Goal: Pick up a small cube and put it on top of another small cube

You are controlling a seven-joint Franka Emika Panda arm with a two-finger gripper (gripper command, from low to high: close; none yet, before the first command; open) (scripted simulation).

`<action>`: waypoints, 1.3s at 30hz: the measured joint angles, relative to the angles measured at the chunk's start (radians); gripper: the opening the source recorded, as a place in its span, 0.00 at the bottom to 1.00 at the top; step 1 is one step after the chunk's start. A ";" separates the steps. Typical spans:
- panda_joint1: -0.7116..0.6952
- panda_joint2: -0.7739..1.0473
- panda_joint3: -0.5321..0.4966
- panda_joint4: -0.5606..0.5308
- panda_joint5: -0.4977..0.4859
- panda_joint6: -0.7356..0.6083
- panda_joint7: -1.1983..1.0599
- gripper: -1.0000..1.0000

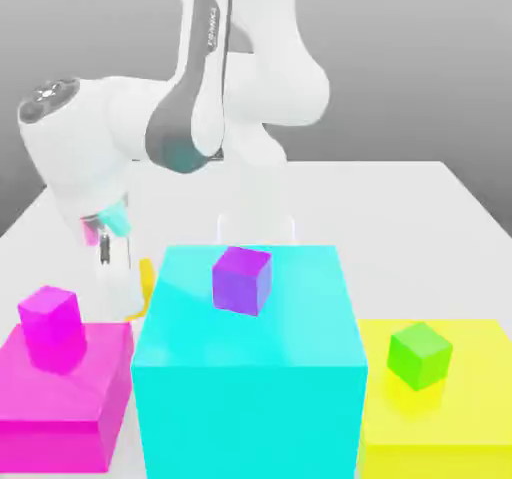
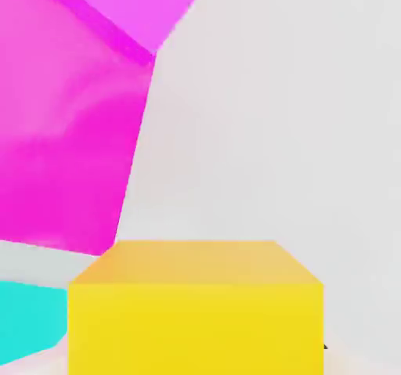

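Note:
The small orange-yellow cube (image 2: 196,311) sits very close in front of the hand camera, on the white table. In the exterior view just a sliver of this cube (image 1: 147,289) peeks out between the magenta and cyan blocks. My gripper (image 1: 112,265) reaches down behind those blocks at the exterior view's left, shut on the orange-yellow cube; its fingertips are hidden. The small bright green cube (image 1: 419,354) rests on the flat yellow block (image 1: 450,427) at the exterior view's right, well away from the gripper.
A tall cyan block (image 1: 250,387) stands in the middle with a purple small cube (image 1: 241,279) on top. A low magenta block (image 1: 60,412) at the left carries a magenta small cube (image 1: 51,327). The hand view shows the magenta block (image 2: 63,131) and a corner of the cyan block (image 2: 27,319) beside the cube.

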 joint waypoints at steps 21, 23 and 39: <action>0.412 -0.088 0.327 0.279 0.043 -0.079 -0.624 0.00; 0.436 -0.079 0.354 0.255 0.057 -0.050 -0.612 0.00; 0.514 0.111 0.464 0.082 0.007 0.282 -0.470 1.00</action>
